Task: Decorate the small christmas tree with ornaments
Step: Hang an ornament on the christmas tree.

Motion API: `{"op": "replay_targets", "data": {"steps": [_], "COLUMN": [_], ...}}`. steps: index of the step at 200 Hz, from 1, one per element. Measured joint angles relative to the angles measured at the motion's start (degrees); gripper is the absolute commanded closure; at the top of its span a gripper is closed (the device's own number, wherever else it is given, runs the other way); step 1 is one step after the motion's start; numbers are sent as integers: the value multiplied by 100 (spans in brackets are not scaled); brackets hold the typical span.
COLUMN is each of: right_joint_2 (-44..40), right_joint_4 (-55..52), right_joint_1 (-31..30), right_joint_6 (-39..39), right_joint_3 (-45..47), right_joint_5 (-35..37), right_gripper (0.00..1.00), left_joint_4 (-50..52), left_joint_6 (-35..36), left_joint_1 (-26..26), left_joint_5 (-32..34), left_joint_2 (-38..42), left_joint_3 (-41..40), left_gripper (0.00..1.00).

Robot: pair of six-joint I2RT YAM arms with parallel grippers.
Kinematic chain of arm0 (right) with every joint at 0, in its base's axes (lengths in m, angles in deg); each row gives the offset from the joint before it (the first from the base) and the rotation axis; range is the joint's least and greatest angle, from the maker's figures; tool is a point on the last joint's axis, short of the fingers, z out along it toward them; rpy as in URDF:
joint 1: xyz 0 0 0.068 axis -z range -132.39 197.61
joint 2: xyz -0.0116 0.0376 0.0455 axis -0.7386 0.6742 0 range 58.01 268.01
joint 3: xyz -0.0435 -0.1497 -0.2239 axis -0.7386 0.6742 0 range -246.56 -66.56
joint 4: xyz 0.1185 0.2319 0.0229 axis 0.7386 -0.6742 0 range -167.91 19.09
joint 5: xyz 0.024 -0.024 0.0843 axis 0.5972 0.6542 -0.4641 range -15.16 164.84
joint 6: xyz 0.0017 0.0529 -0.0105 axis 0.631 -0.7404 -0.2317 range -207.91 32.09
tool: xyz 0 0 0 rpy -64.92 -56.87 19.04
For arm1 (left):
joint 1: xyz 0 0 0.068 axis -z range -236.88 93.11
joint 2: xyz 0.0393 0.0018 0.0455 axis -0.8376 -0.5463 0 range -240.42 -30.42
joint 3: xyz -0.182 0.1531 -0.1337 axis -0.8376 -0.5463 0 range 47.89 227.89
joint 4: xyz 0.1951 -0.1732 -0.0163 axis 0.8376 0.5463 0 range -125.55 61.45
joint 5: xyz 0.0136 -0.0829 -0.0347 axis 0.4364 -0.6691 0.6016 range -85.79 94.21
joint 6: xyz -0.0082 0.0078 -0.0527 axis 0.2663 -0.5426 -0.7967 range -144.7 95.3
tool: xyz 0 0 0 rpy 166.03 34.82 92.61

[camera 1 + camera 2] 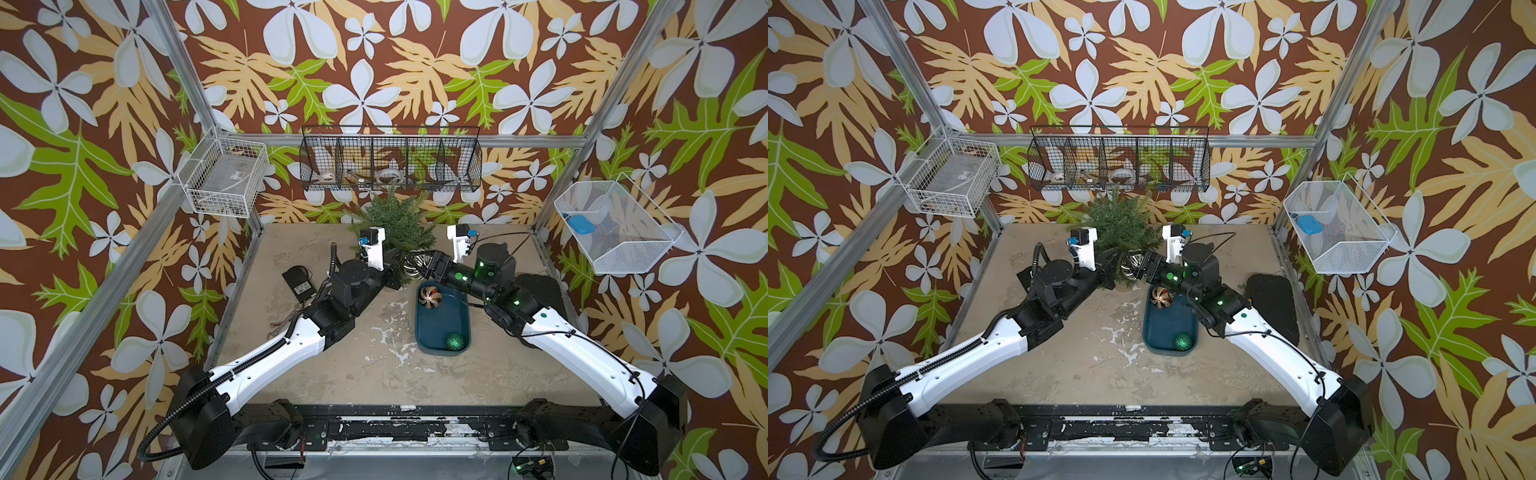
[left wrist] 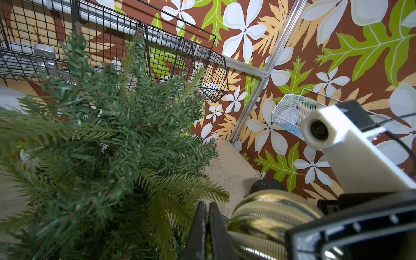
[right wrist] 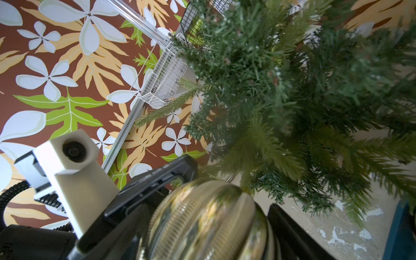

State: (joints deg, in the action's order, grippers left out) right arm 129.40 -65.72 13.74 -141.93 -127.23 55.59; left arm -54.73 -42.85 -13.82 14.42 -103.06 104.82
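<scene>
Your left gripper [image 1: 397, 272] is at the tree's 6 o'clock, at the front edge of the branches. Its jaws are pressed flat together, and you can't tell if anything is pinched between them.

The small christmas tree [image 1: 392, 220] stands upright at the 12 o'clock edge of the table [image 1: 353, 374], under the black wire basket [image 1: 390, 162].

The gold-and-white striped bauble [image 1: 413, 267] is at the tree's 5 o'clock, against the lowest branches and just beside the left gripper.

Your right gripper [image 1: 424, 269] is on the bauble's 3 o'clock side. Its jaws stand wide, one on either side of the bauble. You can't tell whether they're pressing on it.

The teal tray [image 1: 444, 322] is just right of the table's centre. The red-and-gold bauble [image 1: 430, 297] is in its 11 o'clock corner, and the glittery green bauble [image 1: 455, 342] is in its 5 o'clock corner.
</scene>
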Motion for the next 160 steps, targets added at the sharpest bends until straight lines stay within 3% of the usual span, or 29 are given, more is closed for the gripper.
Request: {"op": "replay_targets", "data": {"steps": [77, 127, 139, 150, 160], "right_joint_2": [-455, -914, -1064, -1178, -1259], "right_joint_4": [133, 201, 188, 129, 72], "right_joint_1": [0, 0, 0, 0, 0], "right_joint_6": [-105, -142, -146, -146, -144], "right_joint_3": [258, 1005, 1198, 1322, 1386], "right_joint_5": [278, 321, 387, 439, 463], "right_gripper": [13, 14, 14, 14, 14], "left_joint_4": [15, 101, 129, 131, 129], "left_joint_6": [17, 17, 17, 20, 15], "left_joint_1": [0, -2, -4, -7, -7], "left_joint_5": [-2, -20, -22, -24, -68], "left_joint_2": [11, 55, 74, 96, 122], "left_joint_3": [4, 11, 11, 4, -7], "left_gripper": [100, 100, 90, 74, 69]}}
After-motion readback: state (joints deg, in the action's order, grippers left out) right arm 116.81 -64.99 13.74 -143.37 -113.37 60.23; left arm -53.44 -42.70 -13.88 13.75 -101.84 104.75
